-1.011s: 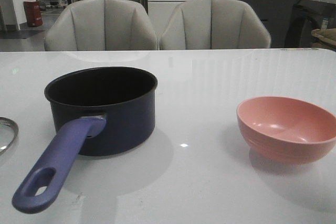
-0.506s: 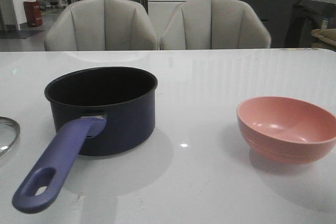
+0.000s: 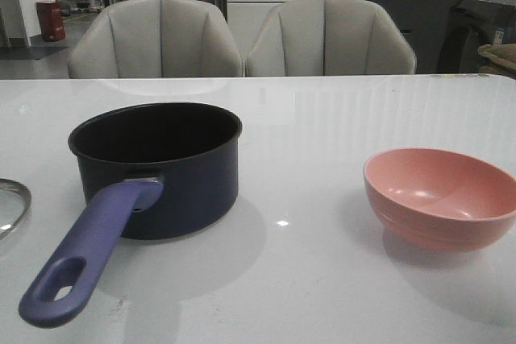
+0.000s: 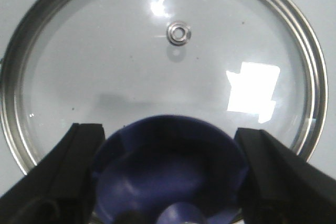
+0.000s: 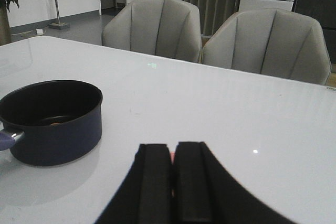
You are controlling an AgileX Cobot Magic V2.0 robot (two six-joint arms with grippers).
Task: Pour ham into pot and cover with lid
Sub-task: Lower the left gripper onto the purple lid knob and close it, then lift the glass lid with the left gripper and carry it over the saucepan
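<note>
Lid step: left gripper (image 4: 168,182) closed around clear glass steel-rimmed lid's (image 4: 157,56) purple-blue knob (image 4: 168,166) at bench's left edge, grasped. Next: lift onto dark navy saucepan (image 3: 161,171). Right gripper (image 5: 172,182) clenched, empty.

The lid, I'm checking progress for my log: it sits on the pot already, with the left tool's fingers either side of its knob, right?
Not quite. The lid lies flat on the table, not on the pot; the front view shows the pot open and the lid's rim at the table's left edge. The left wrist view does show the left tool straddling the knob.
</note>
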